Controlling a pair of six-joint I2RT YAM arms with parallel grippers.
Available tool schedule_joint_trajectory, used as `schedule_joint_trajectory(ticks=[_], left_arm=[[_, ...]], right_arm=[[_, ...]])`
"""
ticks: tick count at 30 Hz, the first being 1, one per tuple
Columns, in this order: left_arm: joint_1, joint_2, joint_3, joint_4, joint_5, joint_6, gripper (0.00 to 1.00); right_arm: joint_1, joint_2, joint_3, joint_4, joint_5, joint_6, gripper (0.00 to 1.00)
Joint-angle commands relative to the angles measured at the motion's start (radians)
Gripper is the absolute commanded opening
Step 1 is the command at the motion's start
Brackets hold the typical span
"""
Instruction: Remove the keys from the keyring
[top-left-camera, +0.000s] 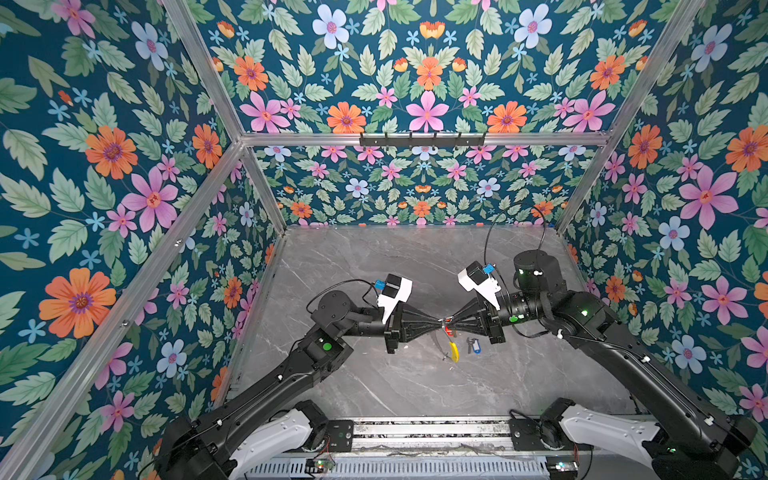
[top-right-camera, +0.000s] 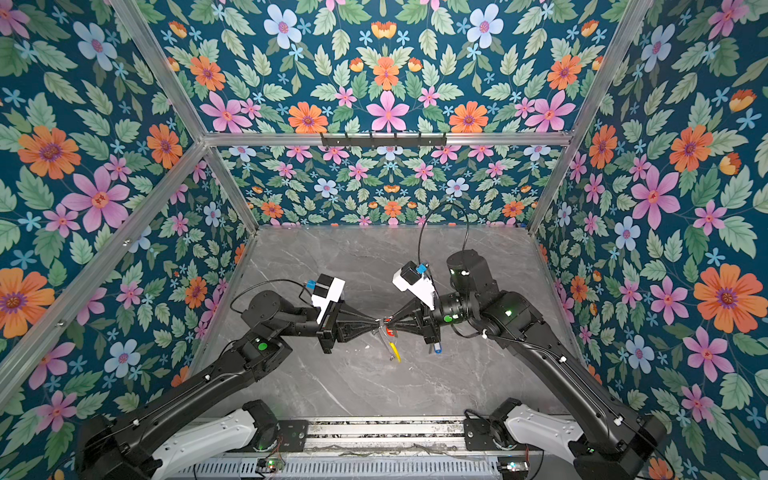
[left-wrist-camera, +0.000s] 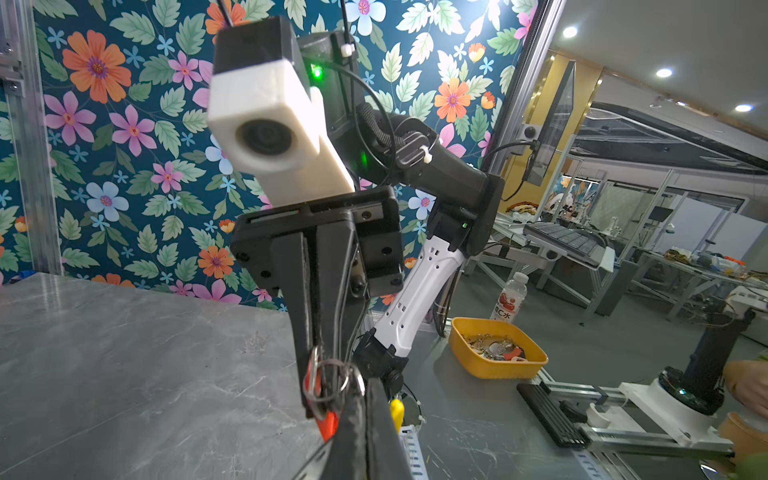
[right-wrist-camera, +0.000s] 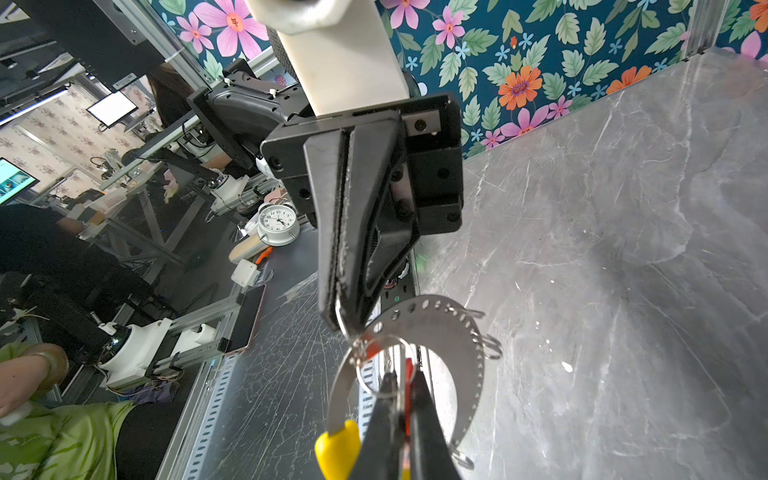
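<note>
Both grippers meet tip to tip above the middle of the table. My left gripper (top-left-camera: 437, 321) (right-wrist-camera: 343, 322) is shut on a small split ring at the rim of the keyring (right-wrist-camera: 467, 353), a flat grey hoop with small holes and a yellow segment (top-left-camera: 454, 352) (right-wrist-camera: 336, 451). The hoop hangs below the two grippers. My right gripper (top-left-camera: 453, 322) (right-wrist-camera: 401, 399) is shut on the red-tagged key (left-wrist-camera: 328, 424) (top-left-camera: 449, 331), whose split ring (left-wrist-camera: 332, 382) is still through the hoop. The blue-tagged key (top-left-camera: 475, 347) (top-right-camera: 436, 348) lies loose on the table under my right gripper.
The grey marble table (top-left-camera: 374, 374) is walled by floral panels on three sides. A black hook rail (top-left-camera: 422, 139) is on the back wall. Off the table's front are a yellow tray (left-wrist-camera: 490, 372) of metal bits, a bottle (left-wrist-camera: 511, 297) and an alarm clock (right-wrist-camera: 276, 222).
</note>
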Motion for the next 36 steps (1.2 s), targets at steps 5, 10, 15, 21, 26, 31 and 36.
schedule_joint_trajectory(ticks=[5, 10, 15, 21, 26, 31, 36], left_arm=[[-0.004, -0.012, -0.065, 0.299, -0.118, -0.038, 0.00], [-0.005, 0.016, -0.161, 0.578, -0.312, -0.055, 0.00], [-0.003, 0.073, -0.194, 0.756, -0.356, -0.080, 0.00], [-0.003, 0.159, -0.219, 0.943, -0.396, -0.119, 0.00], [-0.004, 0.206, -0.208, 0.968, -0.389, -0.134, 0.00], [-0.003, 0.191, -0.207, 0.891, -0.402, -0.114, 0.00], [-0.003, 0.178, -0.192, 0.828, -0.391, -0.098, 0.00]], right_arm=[[-0.006, -0.004, -0.050, 0.127, 0.074, 0.097, 0.00], [0.017, -0.030, -0.099, 0.196, 0.152, 0.146, 0.00], [0.060, -0.044, -0.129, 0.211, 0.233, 0.151, 0.00], [0.092, -0.055, -0.193, 0.297, 0.285, 0.196, 0.00], [0.094, -0.071, -0.222, 0.334, 0.318, 0.225, 0.00], [0.094, -0.131, -0.231, 0.322, 0.335, 0.226, 0.28], [0.093, -0.234, -0.222, 0.290, 0.411, 0.212, 0.49]])
